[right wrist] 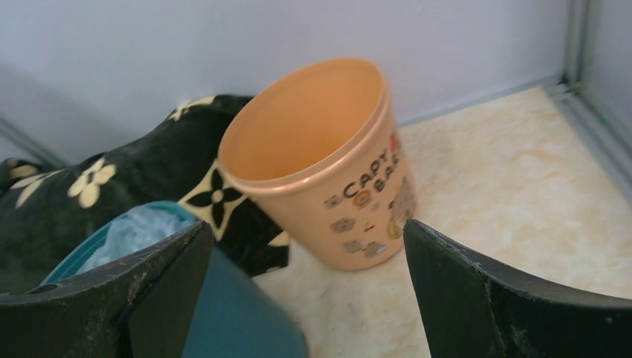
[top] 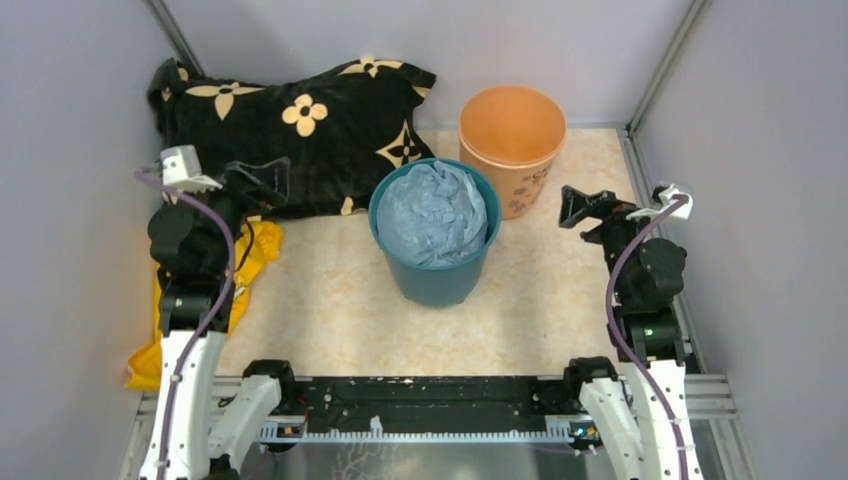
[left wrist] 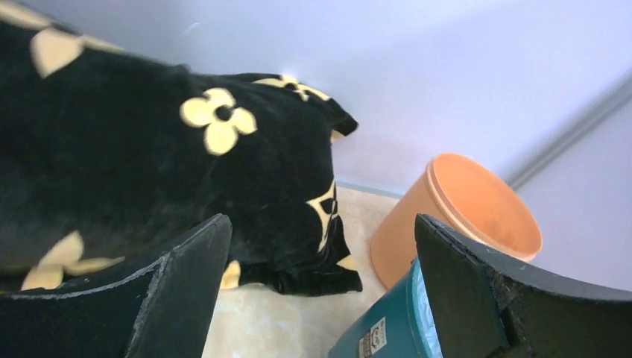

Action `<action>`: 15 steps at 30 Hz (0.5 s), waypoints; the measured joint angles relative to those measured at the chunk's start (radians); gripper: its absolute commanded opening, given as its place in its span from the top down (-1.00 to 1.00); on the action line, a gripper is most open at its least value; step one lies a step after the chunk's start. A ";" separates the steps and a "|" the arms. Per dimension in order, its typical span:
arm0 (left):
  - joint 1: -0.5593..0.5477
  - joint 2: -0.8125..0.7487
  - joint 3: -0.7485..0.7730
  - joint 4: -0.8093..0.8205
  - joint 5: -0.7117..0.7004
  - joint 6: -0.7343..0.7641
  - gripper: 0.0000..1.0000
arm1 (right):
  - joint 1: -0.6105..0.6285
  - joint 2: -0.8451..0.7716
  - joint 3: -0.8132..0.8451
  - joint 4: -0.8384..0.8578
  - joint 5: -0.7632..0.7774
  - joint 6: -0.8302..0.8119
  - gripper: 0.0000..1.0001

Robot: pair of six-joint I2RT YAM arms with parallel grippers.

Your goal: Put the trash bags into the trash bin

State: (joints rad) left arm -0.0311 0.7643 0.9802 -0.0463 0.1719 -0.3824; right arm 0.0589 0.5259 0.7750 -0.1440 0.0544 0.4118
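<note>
Trash bags: the trash bags sit crumpled in a pale blue wad that fills the mouth of the teal bucket at the middle of the table. They are in the wrong container, so I judge that none of the task is done.

Trash bin: the trash bin stands upright at about 1 o'clock from the teal bucket, just beside it. I cannot tell whether the two touch. What I see of its inside from above and from the right wrist is bare.

Left gripper: the left gripper hangs at about 10 o'clock from the teal bucket, over the near edge of the black cushion. Its fingers are spread wide and grasp nothing.

Right gripper: the right gripper hangs at 3 o'clock from the teal bucket, fingers released and empty, looking toward the trash bin's mouth.

Why the arms flank: with one arm on each side of the teal bucket, I judge either can reach the wad. The right has the shorter carry to the trash bin.

Clutter: the yellow cloth lies at 9 o'clock under the left arm and is not part of the job.

Next move: I would pinch a raised fold near the top of the wad and lift straight up.

Risk: thin film may slip or trail. The wad is broad, so part may drape over the trash bin's rim.
</note>
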 measured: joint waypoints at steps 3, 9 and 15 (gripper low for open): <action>0.002 -0.066 0.008 -0.112 -0.117 -0.073 -0.98 | 0.000 -0.005 -0.002 -0.029 -0.096 0.063 -0.97; 0.001 -0.061 0.017 -0.132 -0.024 -0.038 -0.98 | 0.000 -0.042 0.001 -0.018 -0.220 0.167 -0.97; 0.001 0.200 0.251 -0.155 0.115 -0.034 -0.98 | 0.011 0.312 0.388 -0.110 -0.358 0.140 -0.82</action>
State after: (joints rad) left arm -0.0299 0.9646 1.2308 -0.2016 0.2871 -0.4160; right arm 0.0696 0.8383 1.1629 -0.2539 -0.3038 0.5518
